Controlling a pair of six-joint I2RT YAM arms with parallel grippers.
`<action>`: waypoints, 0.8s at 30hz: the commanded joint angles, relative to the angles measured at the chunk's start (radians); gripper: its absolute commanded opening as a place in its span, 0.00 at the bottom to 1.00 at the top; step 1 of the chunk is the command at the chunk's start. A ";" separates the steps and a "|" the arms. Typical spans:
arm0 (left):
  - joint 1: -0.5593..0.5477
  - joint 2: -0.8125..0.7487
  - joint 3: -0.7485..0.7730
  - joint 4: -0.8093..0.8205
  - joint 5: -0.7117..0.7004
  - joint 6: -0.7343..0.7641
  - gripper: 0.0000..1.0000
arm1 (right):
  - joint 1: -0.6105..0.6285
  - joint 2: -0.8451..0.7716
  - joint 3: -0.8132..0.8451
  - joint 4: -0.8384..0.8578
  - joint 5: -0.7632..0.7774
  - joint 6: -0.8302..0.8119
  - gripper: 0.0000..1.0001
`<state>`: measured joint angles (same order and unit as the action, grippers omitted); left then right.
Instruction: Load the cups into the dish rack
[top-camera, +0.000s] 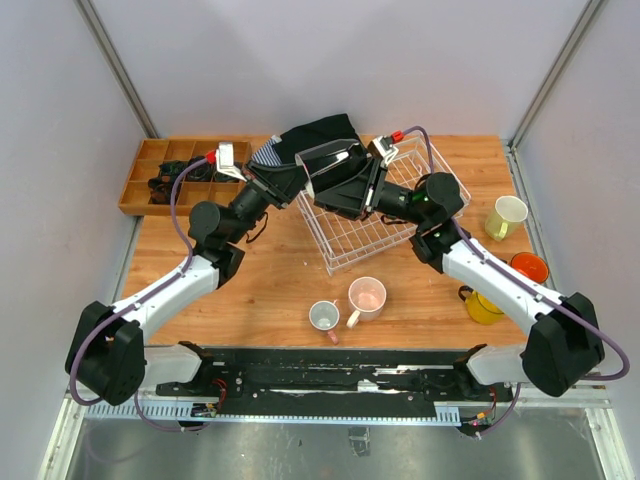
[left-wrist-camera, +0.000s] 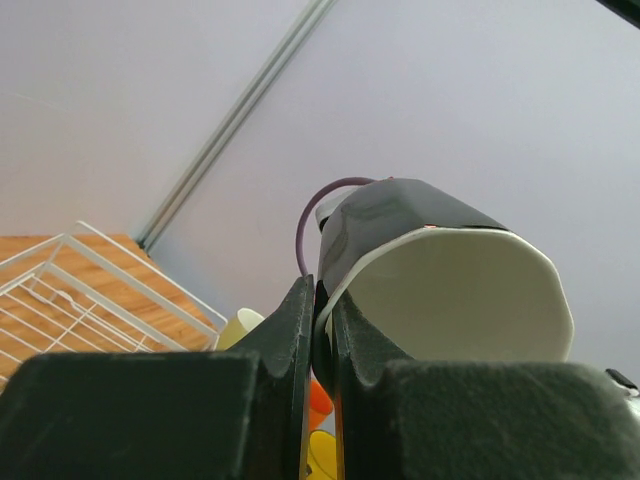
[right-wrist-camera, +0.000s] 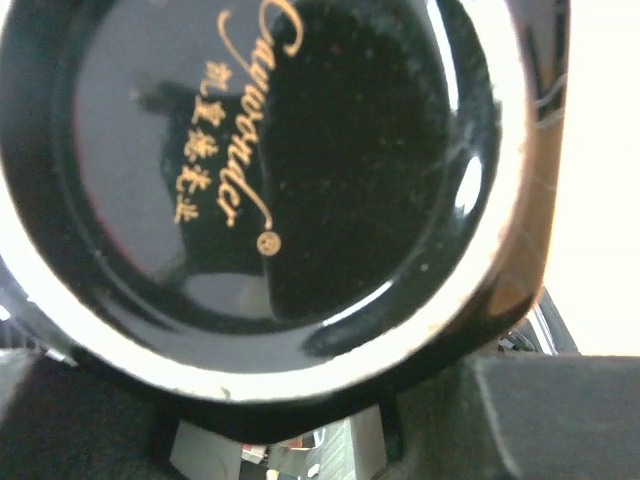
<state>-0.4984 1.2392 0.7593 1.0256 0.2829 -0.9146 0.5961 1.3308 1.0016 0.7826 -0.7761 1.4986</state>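
"Where's the black mug (left-wrist-camera: 455, 290)?"

"My left jaws pinch its rim, holding it in the air by the far left corner of the rack (top-camera: 375, 240). My right jaws are at its base; gripping or not, I cannot tell."

"And around you?"

"A wooden surface (top-camera: 270, 290), pale walls (top-camera: 330, 60) and metal corner posts (top-camera: 118, 68). Five other mugs (top-camera: 367, 295) stand on the surface."

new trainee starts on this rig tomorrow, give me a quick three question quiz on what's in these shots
1. True or false: the left fingers pinch the rim of the black mug.
2. The brown compartment tray sits at which part of the table? A far left, B far right, C near edge.
3. How many mugs stand on the table outside the dish rack?
Key: 1 true; 2 A; 3 five.
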 joint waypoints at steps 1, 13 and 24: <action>-0.030 -0.016 0.040 -0.007 0.080 0.026 0.01 | 0.025 -0.035 -0.006 -0.029 0.020 -0.074 0.36; -0.028 -0.040 0.041 -0.114 0.117 0.085 0.00 | -0.003 -0.073 0.029 -0.251 0.003 -0.262 0.01; 0.031 -0.107 0.037 -0.373 0.053 0.138 0.54 | -0.178 -0.127 0.082 -0.513 -0.017 -0.456 0.01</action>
<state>-0.5045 1.1946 0.7715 0.7547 0.3374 -0.8082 0.5129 1.2381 1.0035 0.3454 -0.7959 1.1740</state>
